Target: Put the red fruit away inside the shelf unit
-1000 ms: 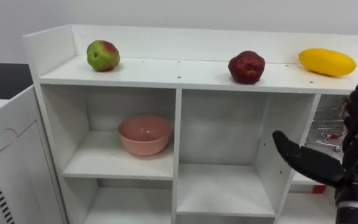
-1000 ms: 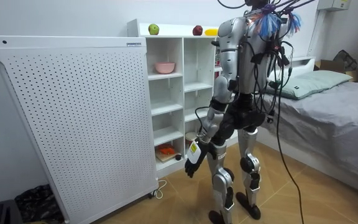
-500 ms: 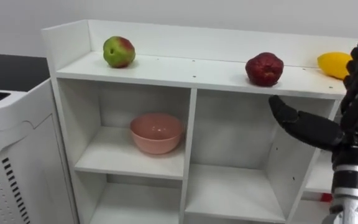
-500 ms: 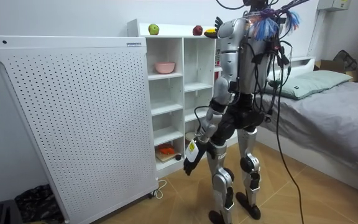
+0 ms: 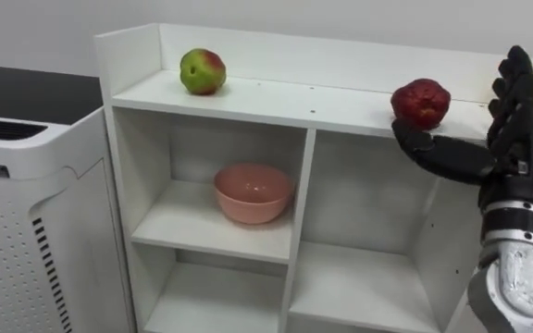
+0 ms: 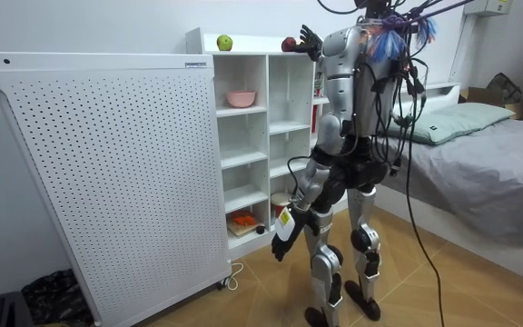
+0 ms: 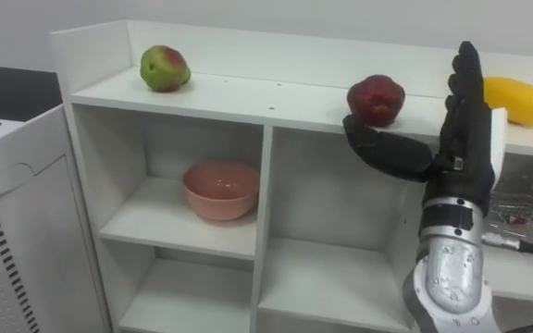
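Now the right hand (image 5: 522, 129) is held up in front of the closet (image 5: 296, 213), level with its top shelf (image 5: 285, 94). The fingers are straight and spread upward, the thumb is stretched out to the left, and nothing is gripped. The thumb tip is seen just below the red fruit (image 5: 421, 102), which is set on the top shelf right of the middle; whether the two touch cannot be told. Further left on that shelf a green apple (image 5: 202, 71) is placed, and at the right end, just past the raised fingers, a yellow fruit (image 7: 520, 100) is laid. A pink bowl (image 5: 254, 192) is kept in the upper left compartment. In the room view the robot is seen upright facing the closet, beside a white perforated panel (image 6: 107, 163), and the left hand (image 6: 281, 238) is hung low by the thigh; its state cannot be told.
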You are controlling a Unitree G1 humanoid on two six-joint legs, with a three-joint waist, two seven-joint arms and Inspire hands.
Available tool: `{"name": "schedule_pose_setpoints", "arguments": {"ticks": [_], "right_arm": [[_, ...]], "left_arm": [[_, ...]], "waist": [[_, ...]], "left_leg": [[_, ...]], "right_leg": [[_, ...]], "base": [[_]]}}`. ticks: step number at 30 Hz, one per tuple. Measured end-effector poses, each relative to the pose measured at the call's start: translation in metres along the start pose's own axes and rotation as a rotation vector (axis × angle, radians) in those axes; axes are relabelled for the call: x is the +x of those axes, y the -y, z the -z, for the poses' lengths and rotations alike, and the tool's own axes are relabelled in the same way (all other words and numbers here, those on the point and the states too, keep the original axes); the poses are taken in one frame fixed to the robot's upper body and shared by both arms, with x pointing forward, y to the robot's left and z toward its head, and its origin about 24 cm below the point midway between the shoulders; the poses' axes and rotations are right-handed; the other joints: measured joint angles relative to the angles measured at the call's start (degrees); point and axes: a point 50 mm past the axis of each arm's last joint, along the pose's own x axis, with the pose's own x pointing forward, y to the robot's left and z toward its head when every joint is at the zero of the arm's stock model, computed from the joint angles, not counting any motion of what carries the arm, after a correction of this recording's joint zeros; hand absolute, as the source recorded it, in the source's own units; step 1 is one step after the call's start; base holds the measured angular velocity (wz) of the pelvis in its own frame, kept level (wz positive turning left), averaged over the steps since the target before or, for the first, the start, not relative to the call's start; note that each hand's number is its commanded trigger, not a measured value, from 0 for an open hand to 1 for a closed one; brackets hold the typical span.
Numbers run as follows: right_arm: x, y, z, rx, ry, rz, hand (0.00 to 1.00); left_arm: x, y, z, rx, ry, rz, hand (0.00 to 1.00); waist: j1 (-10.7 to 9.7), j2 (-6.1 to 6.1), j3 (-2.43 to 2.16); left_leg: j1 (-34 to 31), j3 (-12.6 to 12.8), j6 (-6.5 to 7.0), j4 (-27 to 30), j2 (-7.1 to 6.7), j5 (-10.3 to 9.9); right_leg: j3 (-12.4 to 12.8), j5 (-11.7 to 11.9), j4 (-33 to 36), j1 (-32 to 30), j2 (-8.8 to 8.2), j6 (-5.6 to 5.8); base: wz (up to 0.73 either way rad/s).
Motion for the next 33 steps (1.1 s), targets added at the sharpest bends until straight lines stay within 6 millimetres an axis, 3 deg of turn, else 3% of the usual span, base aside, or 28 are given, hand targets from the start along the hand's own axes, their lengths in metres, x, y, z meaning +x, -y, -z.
{"name": "schedule_pose_setpoints", "arguments": {"ticks": [5, 15, 17, 21, 24, 33], "right_arm": [[0.01, 0.001, 0.004, 0.003, -0.035, -0.009, 0.0], [0.023, -0.003, -0.003, 0.032, -0.047, -0.061, 0.0], [0.023, -0.002, -0.001, 0.011, -0.057, -0.071, 0.5], [0.023, -0.002, 0.003, -0.012, -0.079, -0.09, 1.0], [0.024, -0.001, 0.007, -0.036, -0.094, -0.112, 1.0], [0.026, 0.004, 0.01, -0.068, -0.109, -0.105, 1.0]], "left_arm": [[0.0, -0.003, 0.003, 0.002, -0.011, -0.007, 0.0], [0.001, -0.007, 0.006, -0.016, -0.049, -0.001, 0.0], [0.001, -0.009, 0.007, -0.013, -0.056, -0.001, 0.0], [0.001, -0.011, 0.008, -0.01, -0.06, 0.005, 0.0], [0.001, -0.012, 0.008, -0.016, -0.061, 0.011, 0.0], [0.002, -0.013, 0.007, -0.02, -0.059, 0.029, 0.0]], "waist": [[0.76, -0.2, -0.07], [0.21, -0.14, -0.26], [0.23, -0.35, -0.46], [0.23, -0.72, -0.89], [0.27, -1.03, -1.05], [0.18, -1.71, -0.63]], "left_leg": [[-0.17, -0.3, 0.0, 0.05, -0.11, 0.0], [-2.36, -0.9, 0.0, 1.34, 0.0, 0.0], [-2.4, -0.91, 0.0, 1.46, 0.04, 0.0], [-2.24, -0.94, -0.01, 1.53, 0.05, 0.0], [-2.03, -0.94, 0.0, 1.53, 0.03, 0.0], [-1.9, -1.04, -0.01, 1.72, 0.24, -0.01]], "right_leg": [[-0.43, 0.01, 0.01, 0.01, -0.1, 0.0], [-1.12, 0.16, 0.14, -1.25, -0.04, -0.25], [-1.19, 0.18, 0.2, -1.26, -0.03, -0.27], [-1.27, 0.18, 0.17, -1.0, -0.03, -0.28], [-1.25, 0.18, 0.18, -0.8, -0.04, -0.28], [-1.6, 0.19, 0.12, -0.16, -0.02, -0.3]], "base": [[0.03], [0.03], [0.0], [0.0], [0.0], [0.02]]}}
